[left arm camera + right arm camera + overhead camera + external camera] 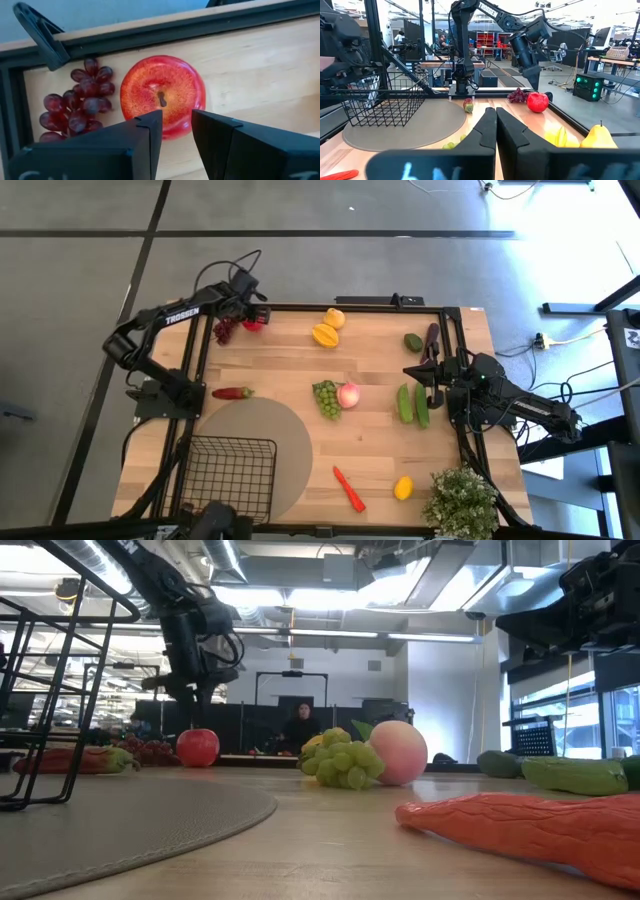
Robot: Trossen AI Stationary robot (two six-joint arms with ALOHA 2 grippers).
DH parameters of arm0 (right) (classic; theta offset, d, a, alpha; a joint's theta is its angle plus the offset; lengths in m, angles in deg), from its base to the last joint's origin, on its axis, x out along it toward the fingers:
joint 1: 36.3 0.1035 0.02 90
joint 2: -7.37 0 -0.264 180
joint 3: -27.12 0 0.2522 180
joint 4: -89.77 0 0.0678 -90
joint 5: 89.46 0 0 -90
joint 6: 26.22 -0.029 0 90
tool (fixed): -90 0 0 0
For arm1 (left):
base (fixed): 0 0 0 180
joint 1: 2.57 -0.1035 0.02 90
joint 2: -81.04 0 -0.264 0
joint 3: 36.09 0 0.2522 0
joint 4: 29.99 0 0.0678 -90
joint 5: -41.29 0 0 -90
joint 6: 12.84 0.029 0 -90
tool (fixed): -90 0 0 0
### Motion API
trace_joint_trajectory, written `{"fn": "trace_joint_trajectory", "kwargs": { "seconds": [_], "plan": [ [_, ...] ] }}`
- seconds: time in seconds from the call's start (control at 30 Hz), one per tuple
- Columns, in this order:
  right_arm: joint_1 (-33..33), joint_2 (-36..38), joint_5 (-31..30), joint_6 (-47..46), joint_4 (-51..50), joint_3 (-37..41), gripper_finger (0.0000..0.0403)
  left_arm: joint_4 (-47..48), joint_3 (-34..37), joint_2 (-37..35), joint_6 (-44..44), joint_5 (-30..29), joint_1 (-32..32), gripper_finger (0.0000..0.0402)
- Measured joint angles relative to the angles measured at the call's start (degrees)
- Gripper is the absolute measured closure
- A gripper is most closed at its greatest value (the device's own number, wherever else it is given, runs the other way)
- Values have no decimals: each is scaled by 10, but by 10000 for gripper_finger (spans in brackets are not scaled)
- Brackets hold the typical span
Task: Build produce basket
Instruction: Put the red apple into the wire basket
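Note:
A red apple sits on the wooden table near its far left corner, stem dimple up, beside a bunch of purple grapes. My left gripper hangs open just above the apple, slanting down at it, and touches nothing. In the low view the left gripper stands clear over the apple. The black wire basket stands on a round tan mat at the near left. My right gripper waits shut at the table's right edge, holding nothing.
Spread over the table are yellow fruits, green grapes with a pink peach, two cucumbers, a red chili, an orange-red vegetable and a lemon. A bushy plant fills the near right corner.

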Motion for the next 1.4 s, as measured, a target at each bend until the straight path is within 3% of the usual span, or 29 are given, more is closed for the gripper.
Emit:
{"fn": "trace_joint_trajectory", "kwargs": {
  "seconds": [1.4],
  "plan": [
    [0, 0, 0, -2, 1, 0, 402, -16, 0, 6, 4, 7, -21, 308]
  ]
}}
